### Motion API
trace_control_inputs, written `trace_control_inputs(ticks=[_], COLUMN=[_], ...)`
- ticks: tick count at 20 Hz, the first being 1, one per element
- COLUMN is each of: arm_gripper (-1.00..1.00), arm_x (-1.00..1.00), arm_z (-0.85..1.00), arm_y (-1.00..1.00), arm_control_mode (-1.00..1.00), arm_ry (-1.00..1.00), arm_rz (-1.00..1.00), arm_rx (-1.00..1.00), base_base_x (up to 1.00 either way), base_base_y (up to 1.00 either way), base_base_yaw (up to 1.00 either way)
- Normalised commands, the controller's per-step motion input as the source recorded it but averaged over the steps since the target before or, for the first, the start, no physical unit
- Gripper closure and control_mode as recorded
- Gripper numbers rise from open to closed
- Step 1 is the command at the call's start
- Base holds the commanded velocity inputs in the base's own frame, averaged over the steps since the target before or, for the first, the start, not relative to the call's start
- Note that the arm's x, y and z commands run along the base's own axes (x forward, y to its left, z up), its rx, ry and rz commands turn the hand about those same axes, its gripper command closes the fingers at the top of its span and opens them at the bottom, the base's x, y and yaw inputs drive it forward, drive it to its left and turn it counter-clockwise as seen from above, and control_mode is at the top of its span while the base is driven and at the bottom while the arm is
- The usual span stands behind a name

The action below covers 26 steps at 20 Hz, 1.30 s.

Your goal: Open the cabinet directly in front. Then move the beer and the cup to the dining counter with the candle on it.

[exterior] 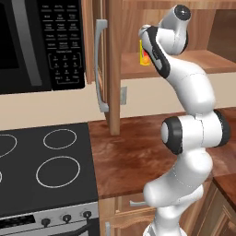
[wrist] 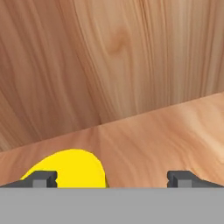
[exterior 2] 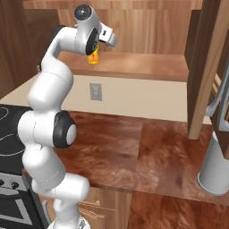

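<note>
Hand view is showing the gripper (wrist: 112, 179) standing open above the cup (wrist: 72, 168); light, rigid, probably slick, so grasping mid-wall appears best.

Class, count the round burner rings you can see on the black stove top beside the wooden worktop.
4: two full rings near the worktop, two partly cut off at the picture's left edge; more may lie outside it.
</note>
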Motion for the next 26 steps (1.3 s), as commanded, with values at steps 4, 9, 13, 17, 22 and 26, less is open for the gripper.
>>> trace_control_inputs(ticks=[4,9,13,17,22,26], arm_gripper=[-1.00,-1.00,-1.00,-1.00,-1.00,-1.00], arm_x=[0.25,0.26,0.28,0.16,0.00,-0.01], arm_z=[0.00,0.00,0.00,-0.02,-0.11,-0.13], arm_y=[0.00,0.00,0.00,0.00,-0.05,-0.12], arm_control_mode=[-1.00,-1.00,-1.00,-1.00,-1.00,-1.00], arm_ry=[0.00,0.00,0.00,0.00,0.00,0.00], arm_rz=[0.00,0.00,0.00,0.02,0.03,0.03], arm_rx=[0.00,0.00,0.00,0.00,0.00,0.00], base_base_x=[0.00,0.00,0.00,0.00,0.00,0.00], base_base_y=[0.00,0.00,0.00,0.00,0.00,0.00], base_base_yaw=[0.00,0.00,0.00,0.00,0.00,0.00])
